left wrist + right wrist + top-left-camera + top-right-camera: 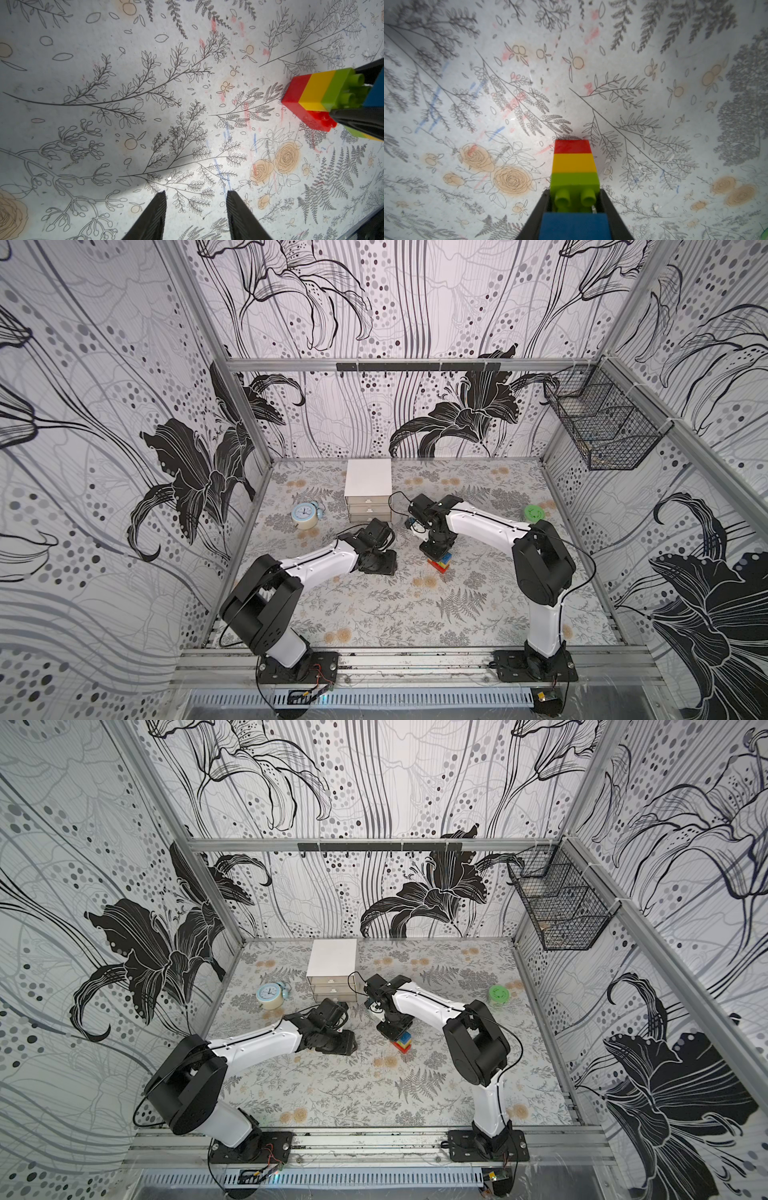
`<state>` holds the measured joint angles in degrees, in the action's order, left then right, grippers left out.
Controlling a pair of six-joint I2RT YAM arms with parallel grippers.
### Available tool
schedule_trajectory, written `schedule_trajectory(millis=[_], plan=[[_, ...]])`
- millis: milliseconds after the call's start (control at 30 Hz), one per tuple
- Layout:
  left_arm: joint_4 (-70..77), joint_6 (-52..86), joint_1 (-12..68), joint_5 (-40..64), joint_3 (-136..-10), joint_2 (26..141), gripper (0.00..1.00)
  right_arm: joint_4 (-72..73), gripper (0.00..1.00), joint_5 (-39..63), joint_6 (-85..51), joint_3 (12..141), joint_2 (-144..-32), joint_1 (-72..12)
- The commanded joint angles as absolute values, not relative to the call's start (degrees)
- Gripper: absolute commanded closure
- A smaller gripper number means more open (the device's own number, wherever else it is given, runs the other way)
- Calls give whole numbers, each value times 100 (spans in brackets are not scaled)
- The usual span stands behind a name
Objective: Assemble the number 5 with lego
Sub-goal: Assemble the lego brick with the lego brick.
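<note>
Studs on the glossy red base brick (320, 119) show in my left wrist view, not the right. My right fingers (537, 214) clamp the blue top brick (574, 226) of the red-yellow-green-blue plastic number 5 (574, 164), upright on the floral tabletop (104, 124). Ribbed black left fingers (153, 216) stand apart, empty, nearby.

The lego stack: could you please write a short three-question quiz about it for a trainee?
1. True or false: the left gripper holds a brick.
2. Which colour is the bottom brick of the lego stack? A blue, B red, C green.
3. Fill in: the fingers of the ___ gripper flank the stack's blue brick.

Key: 1 false, it is open and empty. 2 B, the red brick. 3 right, the right gripper.
</note>
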<state>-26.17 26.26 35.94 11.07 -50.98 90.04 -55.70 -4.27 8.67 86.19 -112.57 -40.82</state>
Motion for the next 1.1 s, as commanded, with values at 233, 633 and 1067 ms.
schedule_trajectory(millis=[233, 633, 1067], plan=[[-2522, 2566, 3561, 1020, -5137, 9034, 49, -5978, 79, -302, 873, 8342, -11795, -4089], [-2548, 2531, 3568, 1013, -5150, 9020, 49, -6043, 71, -228, 772, 8585, -11583, -4091], [-2502, 2564, 3568, 1028, -5147, 9062, 49, -6316, 48, -279, 735, 9166, -11421, -4072]])
